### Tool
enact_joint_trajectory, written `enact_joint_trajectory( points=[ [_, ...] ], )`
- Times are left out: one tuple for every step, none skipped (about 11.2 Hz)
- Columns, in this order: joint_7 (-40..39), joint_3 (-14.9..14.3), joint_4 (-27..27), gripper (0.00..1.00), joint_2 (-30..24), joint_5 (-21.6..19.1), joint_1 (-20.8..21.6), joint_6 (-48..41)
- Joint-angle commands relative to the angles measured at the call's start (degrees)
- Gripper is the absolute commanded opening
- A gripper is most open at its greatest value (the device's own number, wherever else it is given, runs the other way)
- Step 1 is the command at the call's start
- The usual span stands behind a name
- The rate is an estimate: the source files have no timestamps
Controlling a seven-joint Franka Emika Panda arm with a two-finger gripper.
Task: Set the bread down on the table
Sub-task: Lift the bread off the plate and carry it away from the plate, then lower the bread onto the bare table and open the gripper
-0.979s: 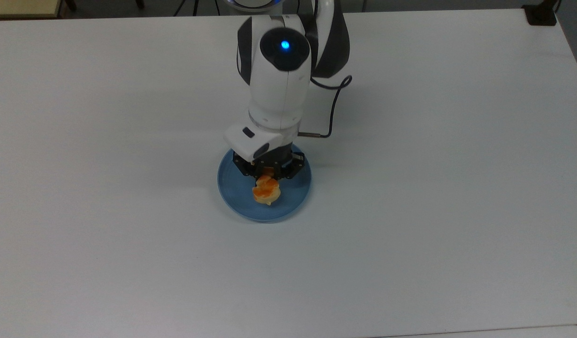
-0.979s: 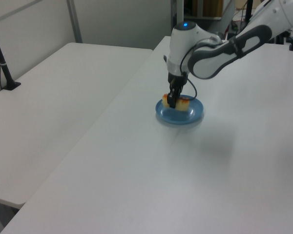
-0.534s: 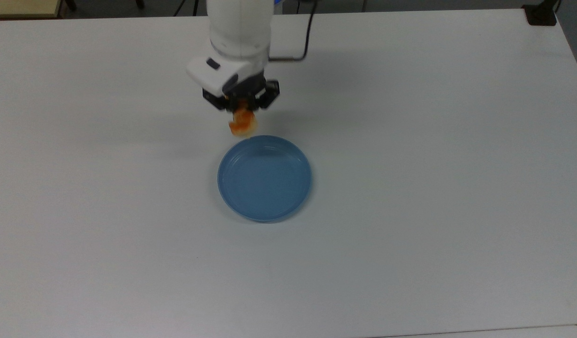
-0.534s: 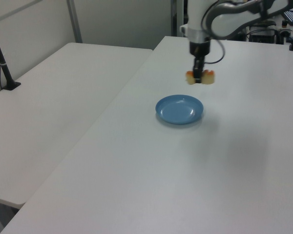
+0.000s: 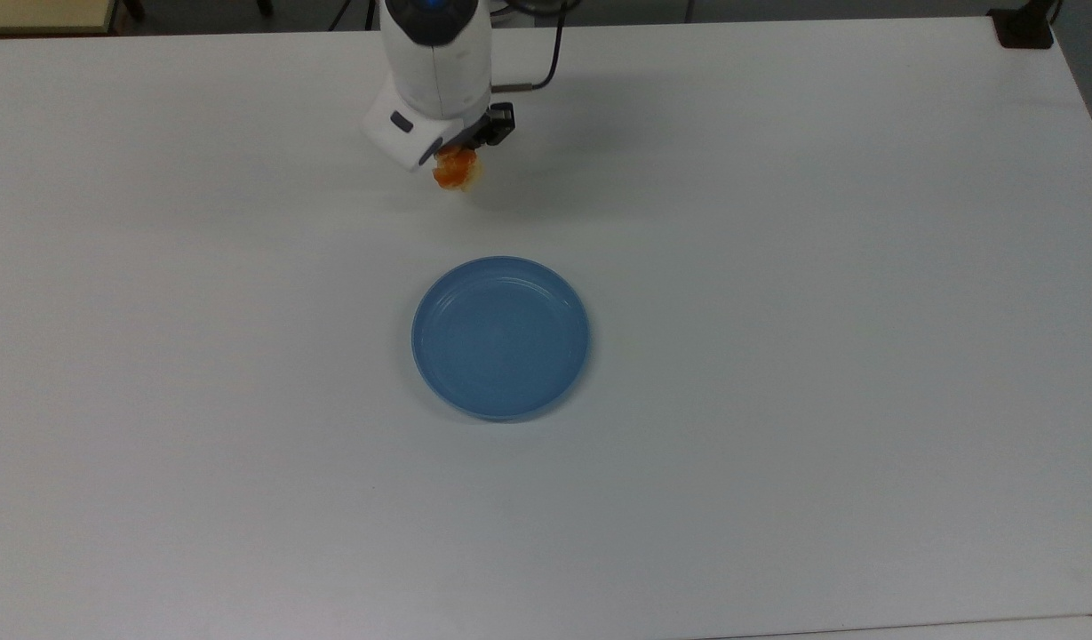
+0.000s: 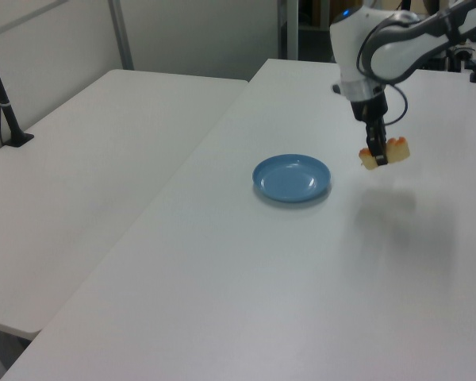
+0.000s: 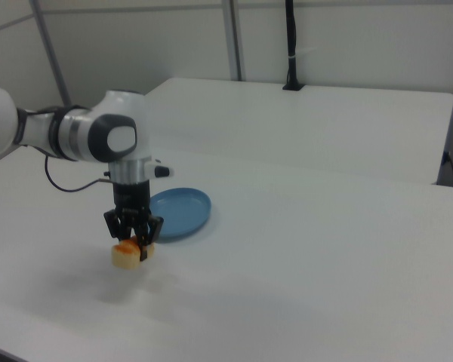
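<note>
Bread (image 6: pixel 385 152) hangs pinched across its middle in the gripper (image 6: pixel 378 156), clear above the table (image 5: pixel 777 267). It looks light and soft, so I'd guess a hard squeeze would dent it. Off to the gripper's side, well apart, the plate (image 5: pixel 501 336) holds nothing.

There was one bread (image 5: pixel 457 171), one blue plate (image 5: pixel 500 337), one gripper (image 7: pixel 134 243) and two white tables (image 5: pixel 821 267).
</note>
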State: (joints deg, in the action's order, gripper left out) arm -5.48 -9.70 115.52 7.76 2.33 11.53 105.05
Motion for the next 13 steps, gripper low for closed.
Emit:
enact_joint_trajectory(
  points=[
    [11.94, 0.12, 0.76, 0.47, 4.18, -1.01, 1.83, 7.16],
    [13.12, 0.38, 0.76, 0.63, 4.54, -1.01, 1.83, 7.88],
    [13.30, 0.82, 0.59, 1.00, 4.63, -0.92, 2.26, 8.41],
    [12.78, 1.00, 0.32, 1.00, 4.37, -0.49, 2.36, 8.33],
    [13.13, 1.00, -0.20, 1.00, 4.02, -0.48, 2.62, 7.55],
    [13.04, 1.00, -0.82, 1.00, 2.62, -0.48, 2.62, 7.19],
    [12.87, 1.09, -1.61, 1.00, 0.44, -0.40, 2.62, 5.62],
    [12.95, 1.70, -3.44, 1.00, -2.20, -0.40, 1.84, 3.43],
    [13.30, 3.27, -7.11, 1.00, -3.70, -0.48, 0.00, 0.62],
    [13.74, 5.20, -11.68, 1.00, -3.98, -0.48, -3.15, -2.10],
    [13.92, 6.00, -15.20, 1.00, -4.07, -0.57, -5.36, -4.30],
    [13.92, 6.01, -17.32, 1.00, -4.42, -0.75, -7.38, -4.50],
    [13.57, 6.01, -19.35, 1.00, -4.42, -0.83, -9.05, -4.59]
  ],
)
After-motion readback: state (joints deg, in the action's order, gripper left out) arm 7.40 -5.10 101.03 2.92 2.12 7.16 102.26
